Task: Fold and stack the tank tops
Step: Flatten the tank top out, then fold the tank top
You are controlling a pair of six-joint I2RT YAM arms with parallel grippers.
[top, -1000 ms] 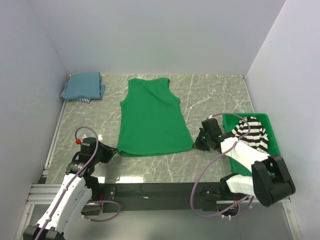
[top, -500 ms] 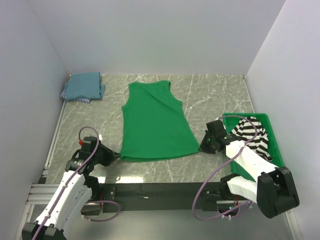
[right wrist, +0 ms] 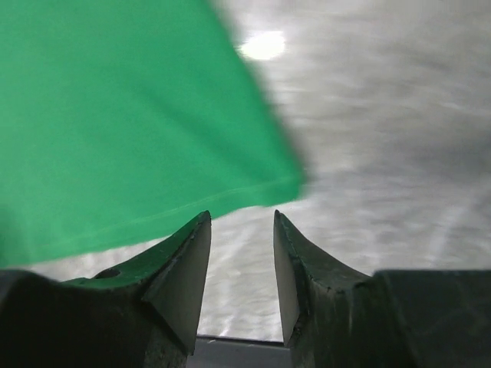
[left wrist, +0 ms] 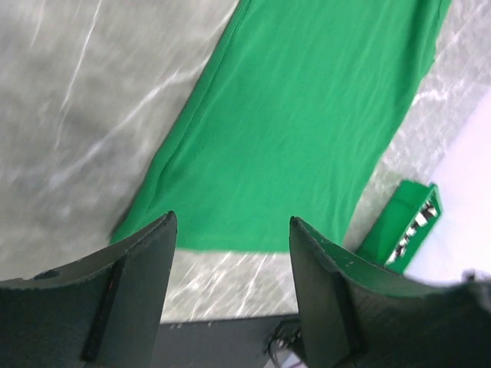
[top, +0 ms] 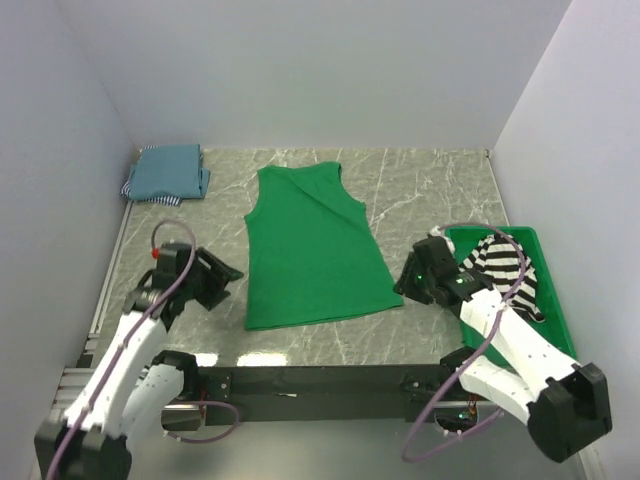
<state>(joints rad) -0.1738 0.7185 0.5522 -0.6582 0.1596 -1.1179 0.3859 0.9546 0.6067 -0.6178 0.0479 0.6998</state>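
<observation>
While the green tank top [top: 315, 250] lies flat on the desk [top: 430, 190], left gripper [top: 224, 282] and right gripper [top: 410, 281] hang open and empty beside its hem corners. Spreading looks done; folding next needs fresh grasps on the fabric's edge.

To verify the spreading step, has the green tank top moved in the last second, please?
Yes: the green tank top slid toward the black base rail and the green tray.

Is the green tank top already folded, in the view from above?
No, the green tank top lies spread out at full length on the table, straps and hem both showing.
</observation>
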